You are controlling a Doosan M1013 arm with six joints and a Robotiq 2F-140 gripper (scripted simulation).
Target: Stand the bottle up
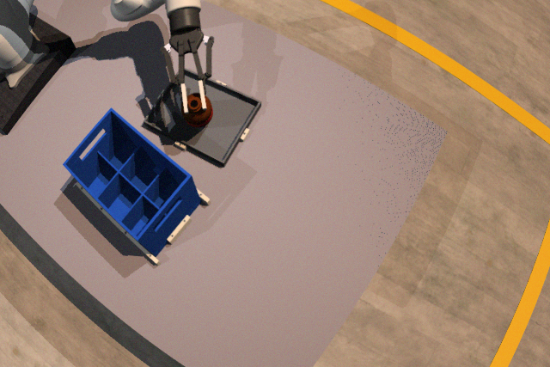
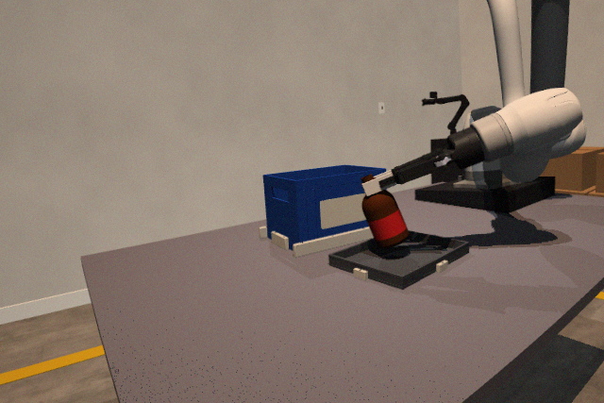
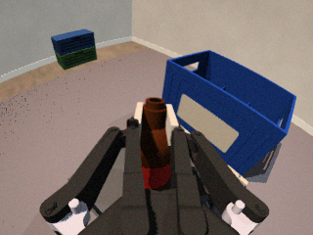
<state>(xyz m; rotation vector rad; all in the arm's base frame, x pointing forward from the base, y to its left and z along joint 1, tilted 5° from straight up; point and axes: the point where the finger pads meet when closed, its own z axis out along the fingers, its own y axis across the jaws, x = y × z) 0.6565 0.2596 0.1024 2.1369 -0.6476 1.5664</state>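
Bottle (image 2: 383,219) tilted, base in tray (image 2: 405,276), crate (image 1: 153,168) compartments bare

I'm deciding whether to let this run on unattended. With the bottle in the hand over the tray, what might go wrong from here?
1. The bottle leans, gripped only at its neck by the hand. Released while tilted, it may topple again.
2. Its base sits near the middle of the tray; a slip there might put it on the rim or off the tray.
3. The tray is loose, so pressing down at an angle could shove it.
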